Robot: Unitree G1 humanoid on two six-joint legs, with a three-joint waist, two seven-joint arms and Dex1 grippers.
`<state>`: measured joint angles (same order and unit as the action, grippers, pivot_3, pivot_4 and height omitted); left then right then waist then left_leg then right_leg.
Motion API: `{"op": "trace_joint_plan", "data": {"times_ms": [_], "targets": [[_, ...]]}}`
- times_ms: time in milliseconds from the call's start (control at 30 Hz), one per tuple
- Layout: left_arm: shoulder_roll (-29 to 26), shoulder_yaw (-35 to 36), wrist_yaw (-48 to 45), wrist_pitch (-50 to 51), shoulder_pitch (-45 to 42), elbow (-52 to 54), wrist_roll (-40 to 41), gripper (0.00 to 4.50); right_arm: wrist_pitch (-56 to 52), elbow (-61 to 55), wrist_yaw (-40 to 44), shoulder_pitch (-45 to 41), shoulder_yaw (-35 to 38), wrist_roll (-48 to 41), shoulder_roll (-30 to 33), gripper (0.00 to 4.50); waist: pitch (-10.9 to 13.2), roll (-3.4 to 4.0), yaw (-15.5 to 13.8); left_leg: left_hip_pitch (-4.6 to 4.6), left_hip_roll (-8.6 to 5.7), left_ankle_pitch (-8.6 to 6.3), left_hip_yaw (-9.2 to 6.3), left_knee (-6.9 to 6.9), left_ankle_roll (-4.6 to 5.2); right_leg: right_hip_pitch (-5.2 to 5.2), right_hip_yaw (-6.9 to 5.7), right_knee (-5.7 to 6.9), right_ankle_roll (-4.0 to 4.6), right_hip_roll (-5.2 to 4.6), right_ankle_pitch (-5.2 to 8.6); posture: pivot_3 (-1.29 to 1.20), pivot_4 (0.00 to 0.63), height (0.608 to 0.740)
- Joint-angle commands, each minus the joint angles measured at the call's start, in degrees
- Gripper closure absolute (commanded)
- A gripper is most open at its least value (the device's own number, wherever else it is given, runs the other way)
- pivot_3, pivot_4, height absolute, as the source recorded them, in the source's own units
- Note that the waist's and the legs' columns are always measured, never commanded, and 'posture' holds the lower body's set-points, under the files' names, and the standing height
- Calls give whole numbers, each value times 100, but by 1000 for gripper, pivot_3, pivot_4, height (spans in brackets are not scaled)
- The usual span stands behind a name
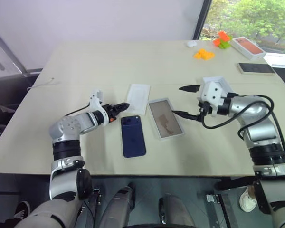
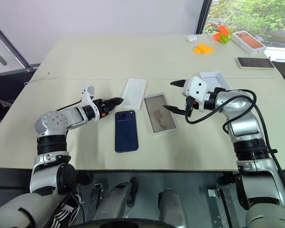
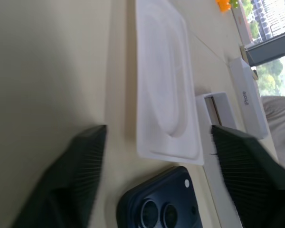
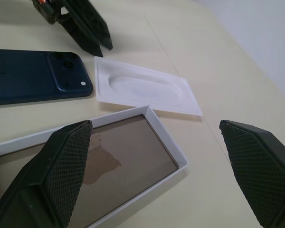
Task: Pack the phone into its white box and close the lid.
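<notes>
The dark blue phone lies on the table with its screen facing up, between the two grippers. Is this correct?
Not quite. The phone lies between the grippers with its back up, not its screen: the right wrist view shows its camera bump and lenses facing up.

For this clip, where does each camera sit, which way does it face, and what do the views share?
Left eye view: on the head, looking forward and down over the table; both arms show.
Right eye view: same head camera's other eye, same scene.
Left wrist view: looks along the left pincer at the phone and a white tray.
Right wrist view: looks along the right pincer, open, at the white box.
Shared: phone, tray and box appear in all views.
</notes>
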<state>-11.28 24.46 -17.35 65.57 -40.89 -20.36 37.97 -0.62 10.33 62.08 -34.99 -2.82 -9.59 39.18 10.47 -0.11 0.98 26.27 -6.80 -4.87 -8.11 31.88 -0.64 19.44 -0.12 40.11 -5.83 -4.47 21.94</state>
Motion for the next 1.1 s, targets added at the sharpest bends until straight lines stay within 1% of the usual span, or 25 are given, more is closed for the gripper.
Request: {"op": "trace_joint_plan", "data": {"times_ms": [33, 100, 700, 767, 933, 1100], "targets": [[31, 42, -65, -241, -75, -134, 69, 2978, 92, -163, -51, -150, 91, -21, 43, 0, 0, 0, -4, 1, 0, -1, 0, 1, 1, 0, 0, 0, 0, 0, 0, 0, 150, 740], [19, 3, -126, -330, -99, -205, 59, 3906, 84, -185, -62, -136, 99, -22, 45, 0, 0, -1, -2, 3, 0, -2, 0, 1, 2, 2, 0, -1, 0, 0, 0, 0, 150, 740], [132, 42, -130, -477, -167, -531, 136, 3906, 38, -346, -102, -114, 99, -8, 56, 0, 0, -1, 0, 5, 0, -3, 0, 0, 3, 4, 0, -1, -1, -1, 0, 0, 150, 740], [157, 86, -117, -467, -177, -556, 183, 4467, 35, -352, -103, -116, 99, -9, 57, 0, 0, 0, -1, 4, 0, -3, 0, 1, 3, 3, 0, -1, -1, -1, 0, 0, 150, 740], [195, 154, -115, -436, -198, -592, 298, 4487, 37, -353, -117, -127, 102, -14, 57, 0, 0, 0, -4, 5, -2, -3, -3, 2, 3, 1, -4, -2, -1, -1, 0, 0, 150, 740], [197, 393, -58, -381, -198, -501, 521, 4487, 43, -331, -134, -128, 100, -6, 56, 0, 0, 0, -3, 6, -2, -4, -4, 0, 4, 4, -4, -3, -1, -2, 0, 0, 150, 740]]}}
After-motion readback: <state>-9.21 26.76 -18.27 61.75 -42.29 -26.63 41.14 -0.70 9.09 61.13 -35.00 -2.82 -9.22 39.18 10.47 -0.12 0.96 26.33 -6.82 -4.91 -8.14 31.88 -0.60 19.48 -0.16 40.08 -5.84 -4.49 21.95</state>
